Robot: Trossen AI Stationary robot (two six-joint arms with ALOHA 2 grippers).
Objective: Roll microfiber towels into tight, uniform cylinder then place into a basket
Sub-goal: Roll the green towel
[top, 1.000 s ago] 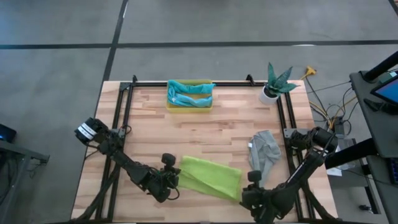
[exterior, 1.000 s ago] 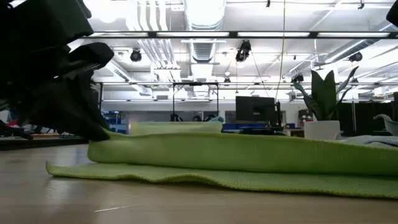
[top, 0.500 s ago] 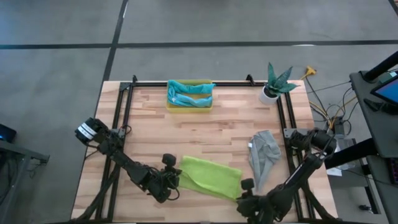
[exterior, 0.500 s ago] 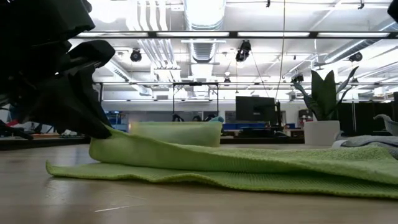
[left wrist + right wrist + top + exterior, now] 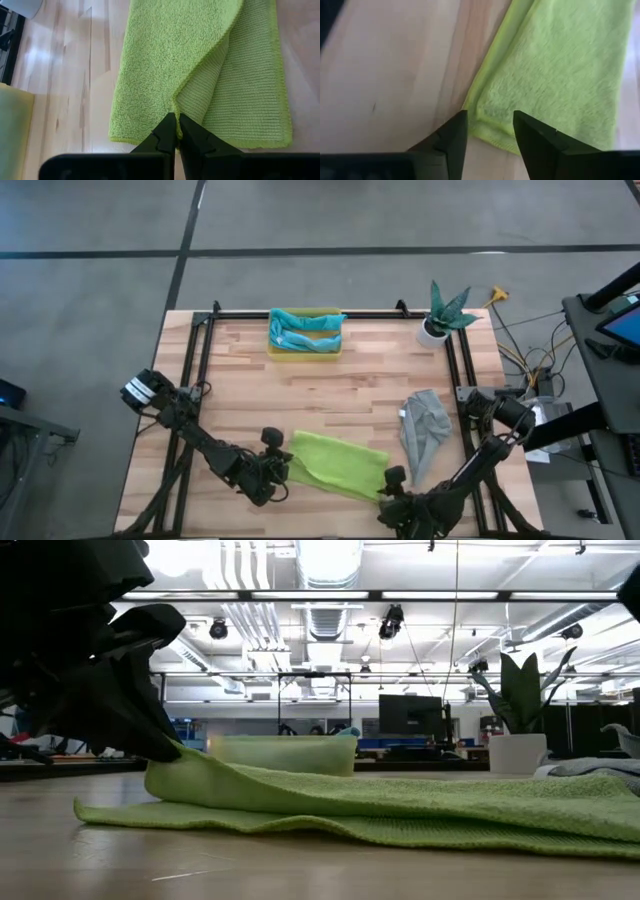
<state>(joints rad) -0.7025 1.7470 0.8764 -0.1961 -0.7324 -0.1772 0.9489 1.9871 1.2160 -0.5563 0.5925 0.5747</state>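
On the left I have the left gripper [image 5: 283,466] down at the near part of the table [image 5: 340,395], its two fingers [image 5: 167,131] pinched together on the folded edge of the lime green towel [image 5: 338,465]. In the left wrist view one layer of that towel [image 5: 200,65] is turned back over the layer under it, and my low view shows the held end [image 5: 170,772] raised slightly off the wood while the rest lies flat.

I count four towels in all. Two of them, the teal towel [image 5: 306,323] and the light blue towel [image 5: 303,339], lie side by side in the one yellow basket [image 5: 305,353] at the far edge, left of centre. The lime green one lies between my two grippers. The fourth, the grey towel [image 5: 423,427], lies crumpled and loose on the right half of the table.

The right gripper [image 5: 392,484] sits at the lime towel's right near corner; its fingers [image 5: 451,136] are spread apart, with the corner [image 5: 492,131] lying between them, nothing clamped.

One potted plant [image 5: 442,313] stands at the far right corner.
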